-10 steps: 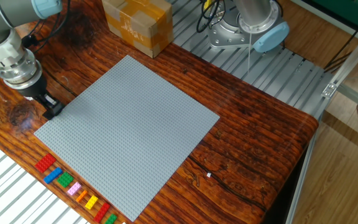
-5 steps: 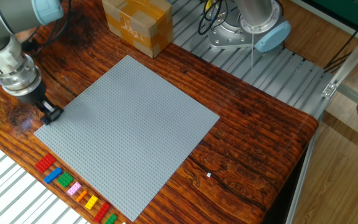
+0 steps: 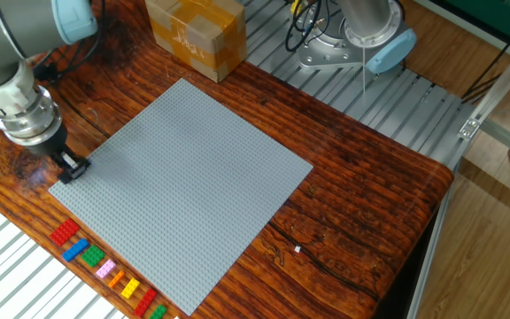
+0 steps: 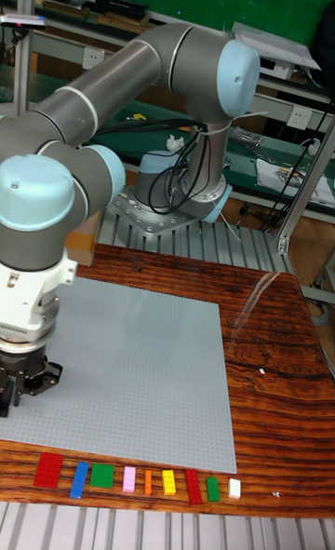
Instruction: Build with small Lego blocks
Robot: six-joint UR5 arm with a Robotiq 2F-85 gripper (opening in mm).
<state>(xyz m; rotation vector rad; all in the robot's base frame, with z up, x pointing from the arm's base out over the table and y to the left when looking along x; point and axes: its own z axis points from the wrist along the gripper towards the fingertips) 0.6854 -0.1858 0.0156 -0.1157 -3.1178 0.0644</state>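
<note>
Placement looks like the step in hand. In the fixed view the fingers (image 3: 73, 167) sit low over the near-left corner of the grey baseplate (image 3: 184, 186), tips dark; I cannot tell whether they hold a black brick. The small Lego blocks (image 3: 106, 268) line the tabletop (image 3: 361, 213) edge below the fingers, apart from them. A cardboard box (image 3: 196, 34) stands well beyond the plate.

In the tall fixed view the fingers (image 4: 17, 388) look narrow just above the plate's (image 4: 140, 373) left edge, and the blocks (image 4: 130, 480) lie below and to the right. Next move calls for a straight press or lift; nothing blocks it.
</note>
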